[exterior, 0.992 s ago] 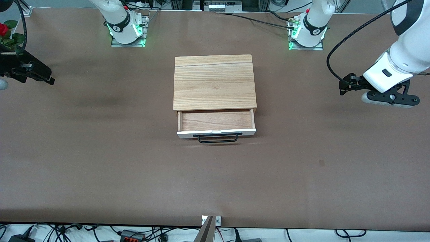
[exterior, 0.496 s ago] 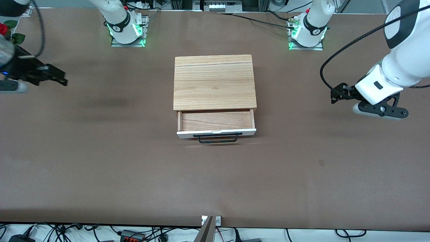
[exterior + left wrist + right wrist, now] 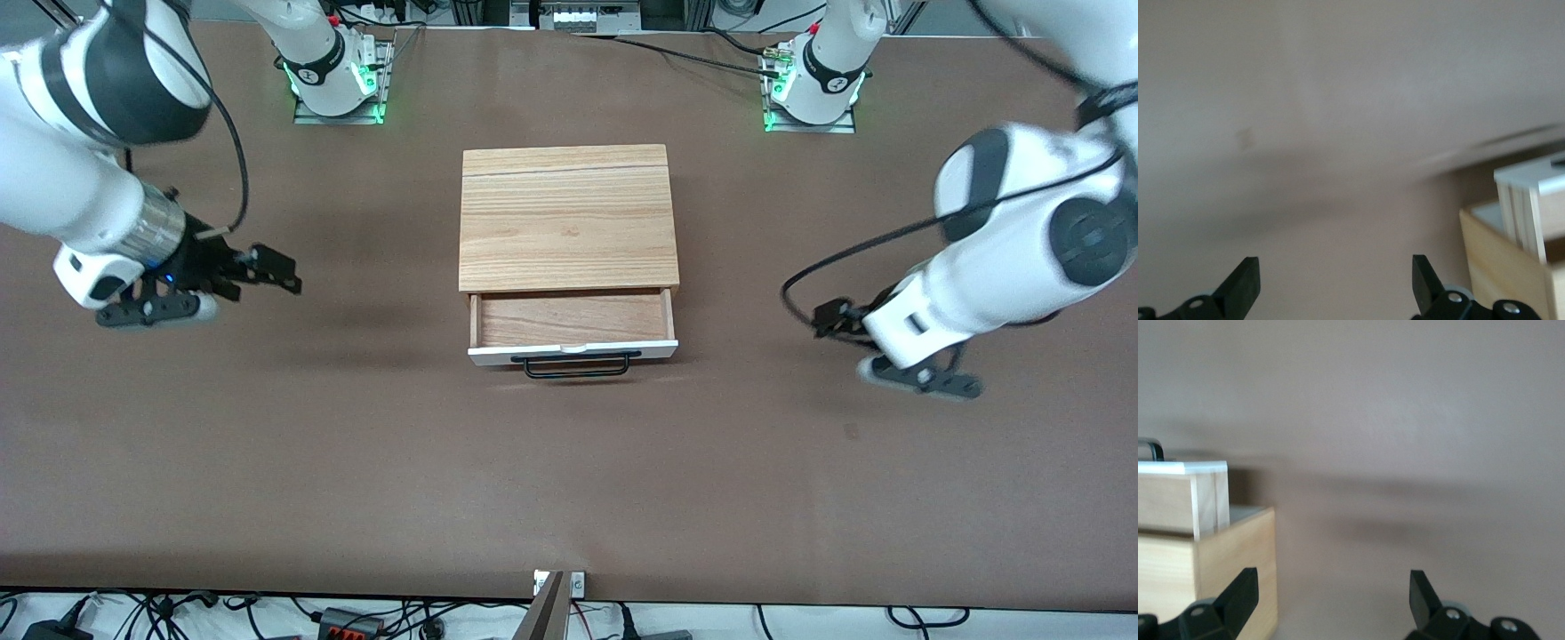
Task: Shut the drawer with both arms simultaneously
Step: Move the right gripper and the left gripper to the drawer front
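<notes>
The drawer (image 3: 573, 320) is pulled partway out of a wood-topped box (image 3: 569, 218) at the table's middle. Its white front panel (image 3: 573, 349) and black wire handle (image 3: 576, 366) face the front camera. My right gripper (image 3: 280, 271) is open and empty, over the table toward the right arm's end, pointing down at the table. My left gripper (image 3: 831, 318) is open and empty, over the table toward the left arm's end, level with the drawer. The left wrist view shows open fingers (image 3: 1245, 283) and the drawer's corner (image 3: 1531, 200). The right wrist view shows open fingers (image 3: 1421, 590) and the drawer's side (image 3: 1178, 503).
The brown table (image 3: 569, 480) carries only the box and a red rose. The arm bases (image 3: 333, 80) (image 3: 813, 84) stand along the edge farthest from the front camera. Cables and a bracket (image 3: 556, 591) lie along the nearest edge. A small dark mark (image 3: 851, 431) is on the tabletop.
Both arms have swung in from the table's ends toward the drawer. Each open gripper now hangs much closer to the box's sides. The drawer has not moved.
</notes>
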You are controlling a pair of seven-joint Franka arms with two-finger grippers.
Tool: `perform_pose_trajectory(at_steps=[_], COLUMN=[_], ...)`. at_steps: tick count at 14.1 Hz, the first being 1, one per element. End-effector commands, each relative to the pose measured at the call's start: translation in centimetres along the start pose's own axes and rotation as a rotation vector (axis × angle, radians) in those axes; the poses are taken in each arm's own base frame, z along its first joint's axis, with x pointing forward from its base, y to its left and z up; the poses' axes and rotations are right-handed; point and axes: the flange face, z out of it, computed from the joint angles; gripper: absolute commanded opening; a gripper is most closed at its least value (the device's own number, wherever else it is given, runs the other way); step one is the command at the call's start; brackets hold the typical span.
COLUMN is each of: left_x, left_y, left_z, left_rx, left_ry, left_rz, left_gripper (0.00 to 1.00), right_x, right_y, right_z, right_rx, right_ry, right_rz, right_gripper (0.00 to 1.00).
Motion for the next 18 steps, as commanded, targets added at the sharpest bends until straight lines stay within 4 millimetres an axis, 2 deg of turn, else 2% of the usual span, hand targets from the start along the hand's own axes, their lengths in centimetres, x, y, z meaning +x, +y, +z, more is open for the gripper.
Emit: perform_pose_trajectory(at_steps=[1, 3, 4, 5, 8, 10, 11, 13, 14, 18], left_x=[3.1, 3.9, 4.0, 4.1, 4.5, 4.4, 4.3, 3.7, 3.5, 2.8], left_y=[4.4, 6.6, 7.4, 7.8, 8.2, 9.2, 9.5, 11.4, 11.9, 12.7], left_z=[4.1, 7.0, 8.4, 9.2, 10.1, 10.6, 10.5, 11.2, 11.6, 13.0], left_rx=[-0.007, -0.020, -0.032, -0.047, -0.130, -0.190, -0.207, -0.216, -0.217, -0.232], left_ry=[0.015, 0.035, 0.023, 0.022, 0.035, 0.025, 0.021, -0.001, -0.010, -0.046], left_rz=[0.046, 0.071, 0.076, 0.073, 0.032, 0.010, 0.006, 0.020, 0.027, 0.027], left_gripper=[1.00, 1.00, 1.00, 1.00, 1.00, 1.00, 1.00, 1.00, 1.00, 1.00], right_x=[2.2, 3.5, 3.7, 3.8, 2.7, 2.3, 1.9, 1.8, 1.3, 0.6], right_y=[-3.3, -5.4, -7.1, -8.4, -13.6, -15.3, -16.3, -16.5, -17.3, -18.6], right_z=[4.6, 8.2, 10.2, 11.7, 16.5, 19.3, 20.2, 21.2, 21.8, 22.1], right_rx=[0.016, 0.038, 0.068, 0.089, 0.144, 0.166, 0.167, 0.162, 0.162, 0.163], right_ry=[0.090, 0.167, 0.192, 0.215, 0.249, 0.272, 0.295, 0.294, 0.284, 0.274], right_rz=[-0.035, -0.025, 0.010, 0.033, 0.033, 0.046, 0.032, 0.027, 0.015, -0.012], right_gripper=[1.00, 1.00, 1.00, 1.00, 1.00, 1.00, 1.00, 1.00, 1.00, 1.00])
